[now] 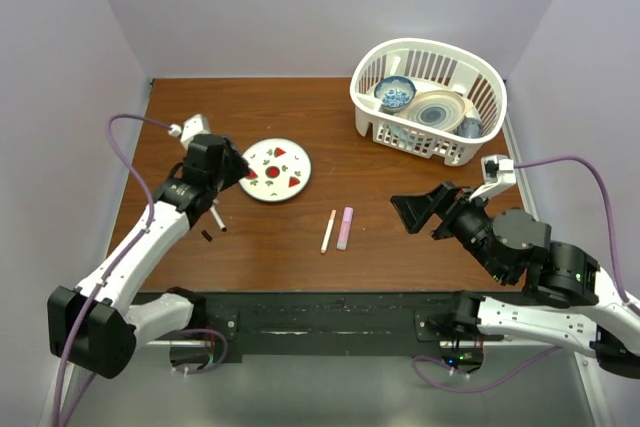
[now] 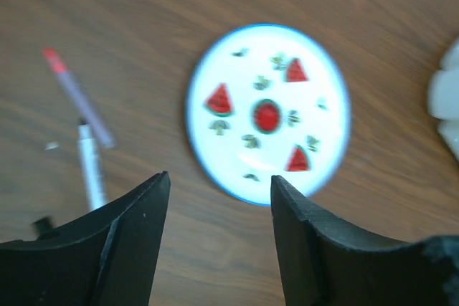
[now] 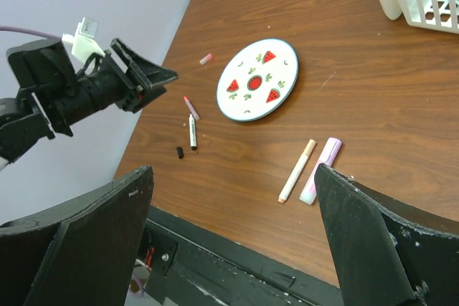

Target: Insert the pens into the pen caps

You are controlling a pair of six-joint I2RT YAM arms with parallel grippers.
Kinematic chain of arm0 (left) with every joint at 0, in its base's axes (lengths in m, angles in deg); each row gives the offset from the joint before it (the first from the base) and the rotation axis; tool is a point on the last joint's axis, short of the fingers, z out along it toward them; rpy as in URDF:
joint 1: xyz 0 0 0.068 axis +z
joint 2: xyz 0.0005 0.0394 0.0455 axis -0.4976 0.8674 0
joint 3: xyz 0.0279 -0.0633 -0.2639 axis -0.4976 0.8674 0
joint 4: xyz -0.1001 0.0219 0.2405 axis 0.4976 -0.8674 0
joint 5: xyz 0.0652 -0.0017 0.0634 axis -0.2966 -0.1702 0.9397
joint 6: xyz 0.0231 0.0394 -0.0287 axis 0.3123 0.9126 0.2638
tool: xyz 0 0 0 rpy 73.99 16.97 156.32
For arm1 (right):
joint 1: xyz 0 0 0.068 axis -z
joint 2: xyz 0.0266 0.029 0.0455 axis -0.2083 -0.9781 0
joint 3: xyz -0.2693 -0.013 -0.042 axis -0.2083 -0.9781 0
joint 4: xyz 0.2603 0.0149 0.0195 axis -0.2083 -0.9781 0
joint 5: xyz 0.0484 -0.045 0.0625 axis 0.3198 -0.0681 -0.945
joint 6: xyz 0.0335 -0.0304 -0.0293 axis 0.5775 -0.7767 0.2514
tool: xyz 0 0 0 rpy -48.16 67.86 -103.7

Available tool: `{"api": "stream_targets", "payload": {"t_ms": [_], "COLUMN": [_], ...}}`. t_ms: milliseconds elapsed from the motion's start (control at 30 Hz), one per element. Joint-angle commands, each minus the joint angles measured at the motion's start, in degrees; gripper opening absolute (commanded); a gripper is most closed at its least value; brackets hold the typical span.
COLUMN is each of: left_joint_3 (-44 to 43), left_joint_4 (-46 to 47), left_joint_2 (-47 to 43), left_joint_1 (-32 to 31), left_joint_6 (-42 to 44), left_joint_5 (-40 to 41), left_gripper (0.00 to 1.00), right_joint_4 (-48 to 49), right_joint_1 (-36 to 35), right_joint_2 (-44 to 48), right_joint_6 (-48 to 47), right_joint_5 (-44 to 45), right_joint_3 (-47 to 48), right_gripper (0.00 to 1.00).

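My left gripper [image 1: 238, 163] hangs open and empty above the table beside the watermelon plate [image 1: 276, 169]; the left wrist view shows the plate's edge and bare wood between its fingers [image 2: 147, 206]. Just left of it lie a white pen [image 2: 91, 168] with a dark tip, a thin reddish pen [image 2: 77, 94] and a dark pen cap [image 2: 43, 224]. A pink cap [image 3: 206, 58] lies farther back. At the table's middle a cream pen [image 1: 328, 230] and a thicker pale pink pen [image 1: 345, 228] lie side by side. My right gripper [image 1: 408, 212] is open and empty, raised to their right.
A white basket [image 1: 430, 97] holding bowls stands at the back right. The plate [image 3: 257, 79] lies flat between the two groups of pens. The left wall runs close to the left arm, and the black base rail [image 1: 330, 322] lines the near edge.
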Motion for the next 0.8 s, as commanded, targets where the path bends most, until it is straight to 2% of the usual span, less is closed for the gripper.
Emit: {"api": "stream_targets", "payload": {"t_ms": [0,167,367,767], "left_joint_3": [2.3,4.6,7.8,6.3], "left_joint_4": [-6.0,-7.5,-3.9,1.1], "left_joint_2": [2.1,8.7,13.5,21.2], "left_joint_1": [5.4,8.1,9.6,14.5], "left_joint_6": [-1.5,-3.6,-4.0,-1.6], "left_joint_5": [7.2,4.9,4.8,1.0], "left_gripper": [0.59,0.56,0.55,0.44], "right_joint_4": [2.4,3.1,3.4,5.5], "right_joint_1": [0.0,-0.1,0.0,0.0], "right_joint_2": [-0.2,-0.3,-0.9,-0.8], "right_joint_6": [0.8,0.4,-0.1,1.3], "right_joint_5": [0.0,-0.2,-0.7,-2.9], "right_joint_3": [-1.0,-1.8,-1.9,-4.1], "right_gripper": [0.99,0.99,0.99,0.99]}}
